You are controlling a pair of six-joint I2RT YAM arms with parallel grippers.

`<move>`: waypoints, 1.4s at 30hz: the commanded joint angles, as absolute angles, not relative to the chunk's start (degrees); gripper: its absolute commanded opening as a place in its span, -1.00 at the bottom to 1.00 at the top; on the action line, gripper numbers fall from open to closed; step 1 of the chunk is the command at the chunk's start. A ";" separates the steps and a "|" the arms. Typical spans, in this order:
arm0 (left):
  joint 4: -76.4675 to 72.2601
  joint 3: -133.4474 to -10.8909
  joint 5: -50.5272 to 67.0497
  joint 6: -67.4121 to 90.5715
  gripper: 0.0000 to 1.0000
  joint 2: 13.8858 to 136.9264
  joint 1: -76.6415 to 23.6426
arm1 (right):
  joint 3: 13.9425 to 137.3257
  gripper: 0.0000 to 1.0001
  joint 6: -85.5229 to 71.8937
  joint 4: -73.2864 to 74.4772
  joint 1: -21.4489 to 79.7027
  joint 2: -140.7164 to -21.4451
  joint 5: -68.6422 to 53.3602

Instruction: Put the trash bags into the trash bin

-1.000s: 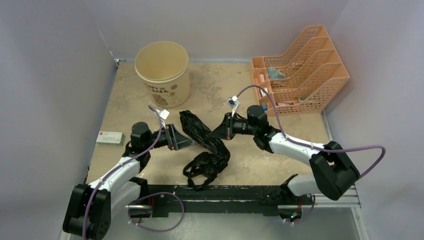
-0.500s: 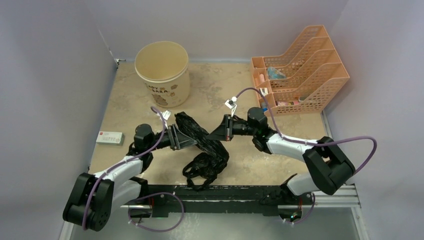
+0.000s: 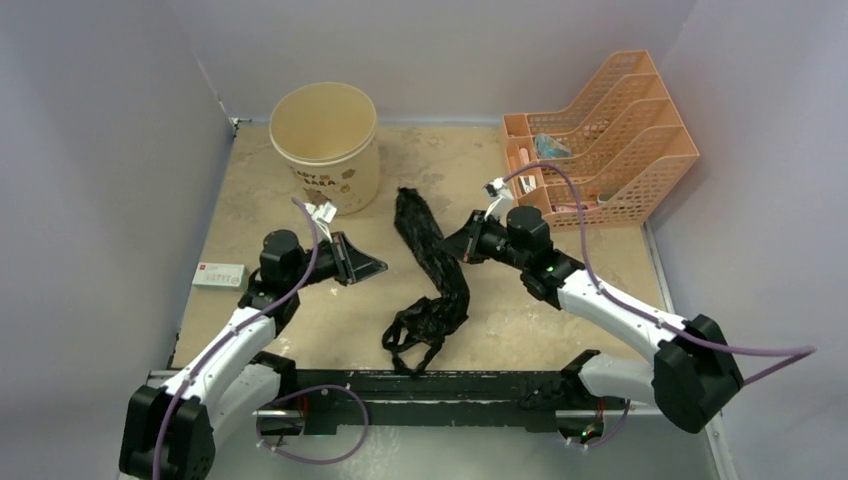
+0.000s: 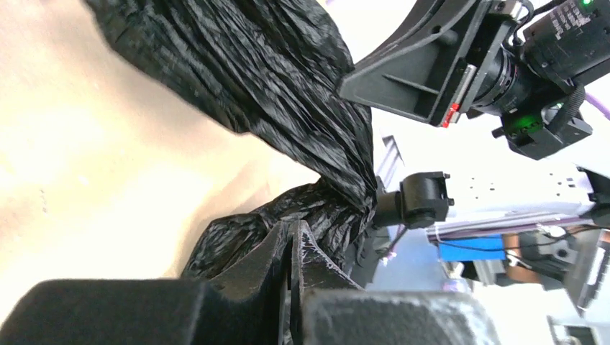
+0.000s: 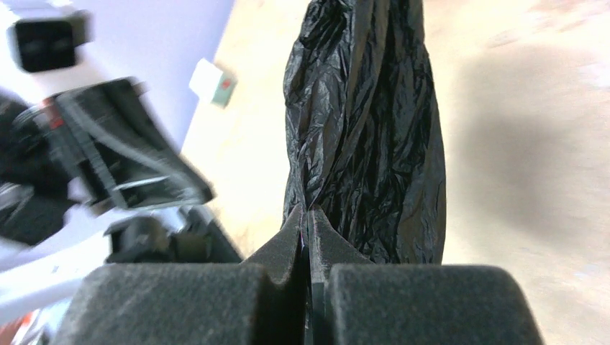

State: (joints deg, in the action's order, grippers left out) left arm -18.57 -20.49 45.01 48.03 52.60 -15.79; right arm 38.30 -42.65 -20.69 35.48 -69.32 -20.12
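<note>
The black, crinkly trash bag (image 3: 432, 268) is held up by my right gripper as a long strip over the middle of the table, its loop handles bunched at the near end. My right gripper (image 3: 450, 248) is shut at the bag's right side, and in the right wrist view its tips (image 5: 308, 213) pinch the film of the bag (image 5: 367, 129). My left gripper (image 3: 380, 268) is shut and holds nothing, standing apart to the left of the bag. In the left wrist view the bag (image 4: 273, 86) lies beyond the gripper's closed tips (image 4: 293, 227). The cream trash bin (image 3: 325, 150) stands upright at the back left.
An orange mesh desk organiser (image 3: 600, 140) with small items stands at the back right. A small white box (image 3: 220, 275) lies by the left wall. A black rail (image 3: 440, 385) runs along the near edge between the arm bases.
My left gripper has shut and is now off the bag. My right gripper moved right and farther back, pulling the bag with it so that it now hangs straighter.
</note>
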 commanded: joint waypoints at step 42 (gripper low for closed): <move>-35.99 -26.16 45.34 55.64 -1.00 64.35 -26.63 | 39.70 -1.00 -51.49 -25.22 34.32 -67.33 -27.03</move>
